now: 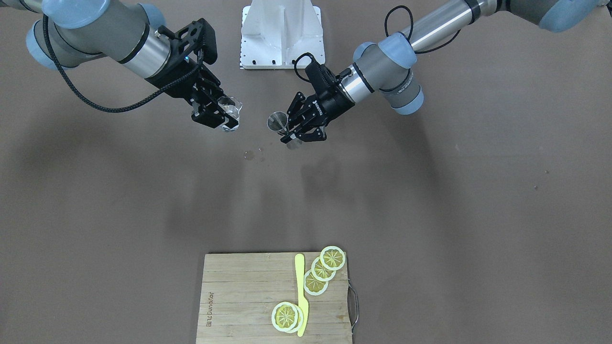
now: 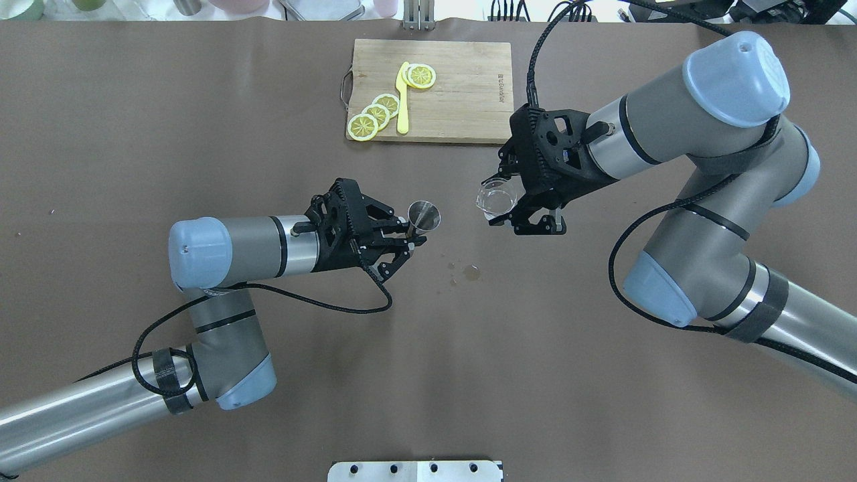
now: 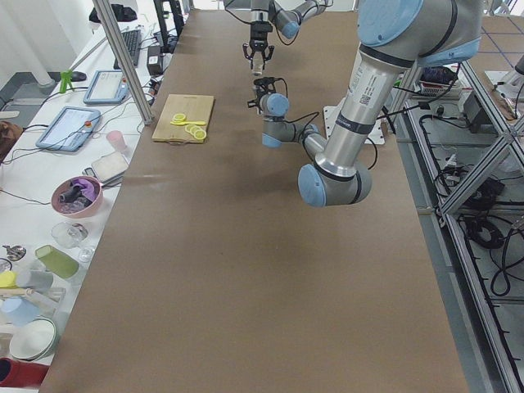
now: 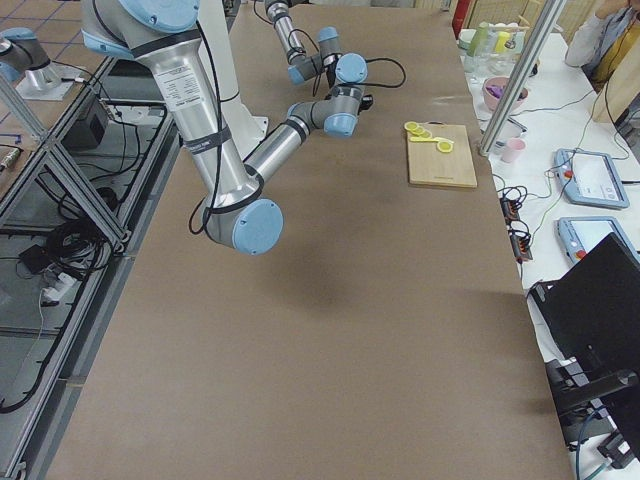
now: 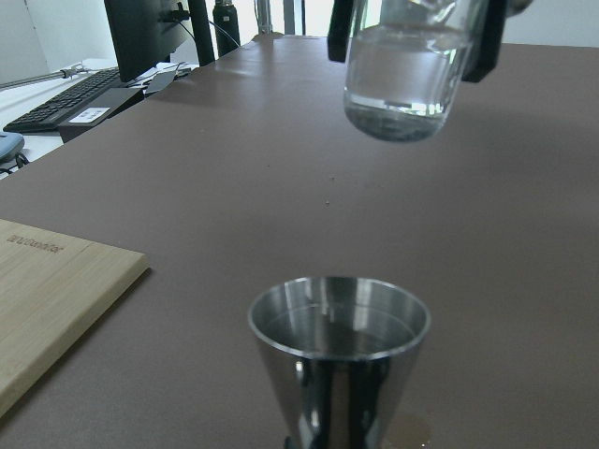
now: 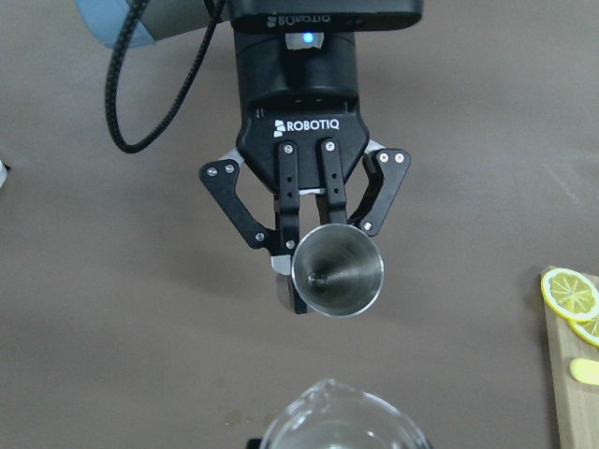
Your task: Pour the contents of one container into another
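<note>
Where the two arms meet: over the middle of the brown table (image 2: 201,120), the grippers face each other with a small gap between them.
Left gripper (image 2: 410,239): fingers closed on the lower part of a steel jigger (image 2: 424,217).
Steel jigger: upright with its wide mouth up. Seen from the left wrist, it sits lower than the glass. Its foot is clear of the table.
Right gripper (image 2: 514,205): fingers clamped round a small clear glass beaker (image 2: 497,198), one on each side of its wall.
Glass beaker: raised well clear of the table and close to upright, with clear water filling the lower part. It is near the jigger but apart from it, and higher.
Droplets (image 2: 469,271): a few wet spots on the table, just on the robot's side of the gap between jigger and beaker.
Wooden cutting board (image 2: 462,100): at the far edge of the table from the robot, well apart from both grippers.
Lemon slices (image 2: 376,115): three overlap in a row near the board's handle end, and two more are stacked beyond the knife.
Yellow plastic knife (image 2: 402,100): flat on the board between the two groups of slices.
</note>
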Action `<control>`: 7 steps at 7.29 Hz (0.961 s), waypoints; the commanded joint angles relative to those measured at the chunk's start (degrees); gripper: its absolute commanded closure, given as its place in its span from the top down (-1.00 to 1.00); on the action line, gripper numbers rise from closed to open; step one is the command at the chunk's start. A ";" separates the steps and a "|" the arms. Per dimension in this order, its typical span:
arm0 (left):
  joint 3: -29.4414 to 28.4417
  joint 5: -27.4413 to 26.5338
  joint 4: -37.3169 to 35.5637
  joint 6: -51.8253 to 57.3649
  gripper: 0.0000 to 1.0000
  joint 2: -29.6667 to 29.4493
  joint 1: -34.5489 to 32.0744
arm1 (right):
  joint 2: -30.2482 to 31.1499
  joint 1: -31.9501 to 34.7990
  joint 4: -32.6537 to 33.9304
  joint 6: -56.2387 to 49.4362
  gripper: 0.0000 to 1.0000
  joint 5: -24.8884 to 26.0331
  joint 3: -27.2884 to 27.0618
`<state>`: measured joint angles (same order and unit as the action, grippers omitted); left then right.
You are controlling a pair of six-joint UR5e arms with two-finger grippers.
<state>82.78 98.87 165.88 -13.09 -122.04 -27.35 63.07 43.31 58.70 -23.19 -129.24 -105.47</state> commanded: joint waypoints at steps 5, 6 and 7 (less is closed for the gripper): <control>0.28 0.01 0.06 -0.01 -1.00 0.05 -0.60 | -4.09 -2.17 8.16 -4.92 -1.00 3.11 0.35; 0.28 0.10 0.06 -0.01 -1.00 0.05 -0.60 | -5.06 -2.44 9.23 -5.02 -1.00 3.29 0.44; 0.28 0.19 -0.03 0.08 -1.00 0.05 -0.51 | -5.85 -2.70 10.28 -5.11 -1.00 3.73 0.44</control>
<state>83.06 98.96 165.92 -13.08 -121.99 -27.92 58.33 40.94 67.48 -27.96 -125.98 -105.08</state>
